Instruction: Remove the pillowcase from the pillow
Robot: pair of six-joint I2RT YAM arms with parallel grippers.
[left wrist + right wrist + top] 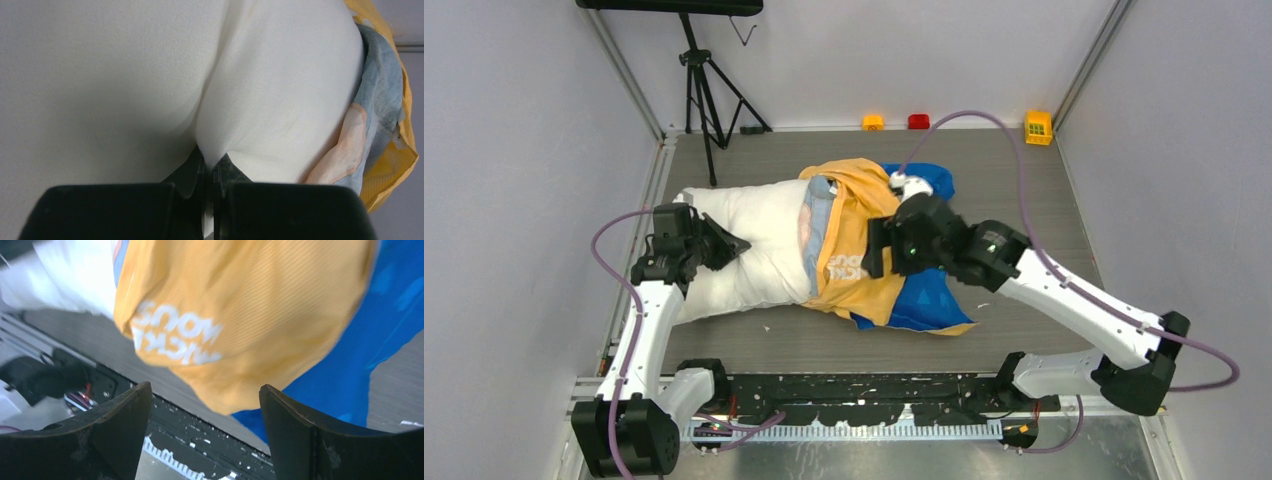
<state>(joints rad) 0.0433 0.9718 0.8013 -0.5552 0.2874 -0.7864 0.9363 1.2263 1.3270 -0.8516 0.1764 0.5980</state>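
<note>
The white pillow (754, 250) lies on the table's left half, its right end still inside the orange-yellow pillowcase (864, 235). The case's blue part (929, 290) trails to the right. My left gripper (729, 243) is shut on a pinched fold of the pillow (280, 85); the fold runs down between the black fingers (227, 172). The pillowcase (395, 165) shows at that view's right edge. My right gripper (876, 250) hovers open just above the orange pillowcase (250, 300) near its white lettering, nothing between its fingertips (280, 405).
A black tripod (699, 90) stands at the back left. Small yellow (873, 122), red (918, 121) and yellow (1037, 127) blocks sit along the back wall. The black mounting rail (874, 395) runs along the near edge. Walls close both sides.
</note>
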